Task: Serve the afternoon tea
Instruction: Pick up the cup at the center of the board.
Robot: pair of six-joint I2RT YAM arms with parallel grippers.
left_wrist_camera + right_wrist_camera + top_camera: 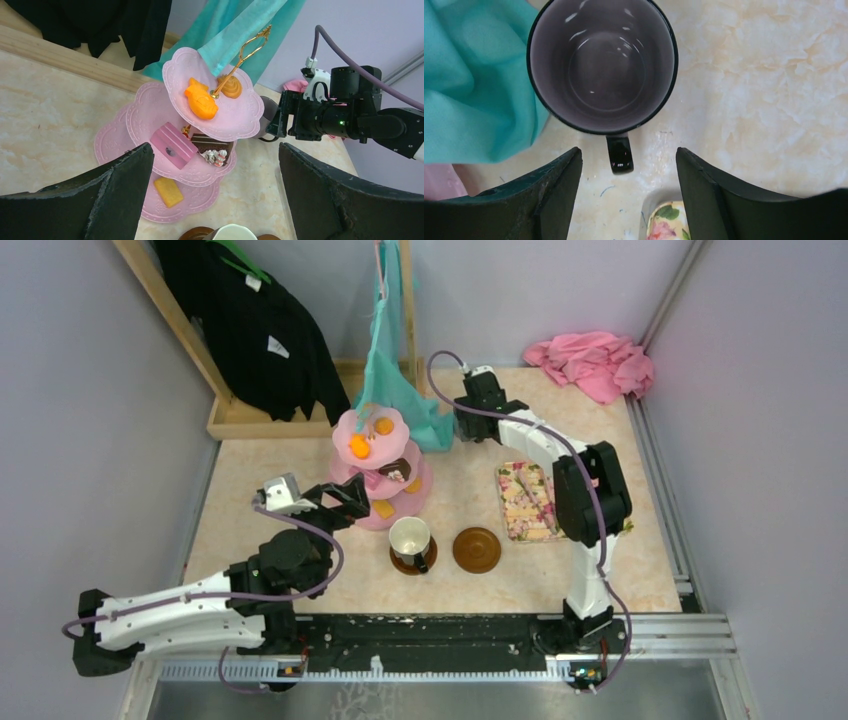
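Note:
The pink three-tier stand (372, 430) holds orange cakes (201, 101) on its top tier, a pink cake (172, 145) and a brown cake (211, 146) on the middle tier, and a yellow cake (168, 191) on the bottom. My left gripper (358, 502) is open and empty, just in front of the stand (240, 117). The black white-lined mug (409, 537) stands on a brown disc (404, 564); the second disc (477, 549) is bare. My right gripper (629, 155) is open over the handle of the upright grey mug (601, 65), not touching it.
Teal fabric (400, 360) hangs behind the stand and touches the grey mug's left side (469, 80). A floral tray (527, 500) lies right of the discs. The pink cloth (592, 362) is at the back right. A wooden frame with a black garment (250, 320) stands at the back left.

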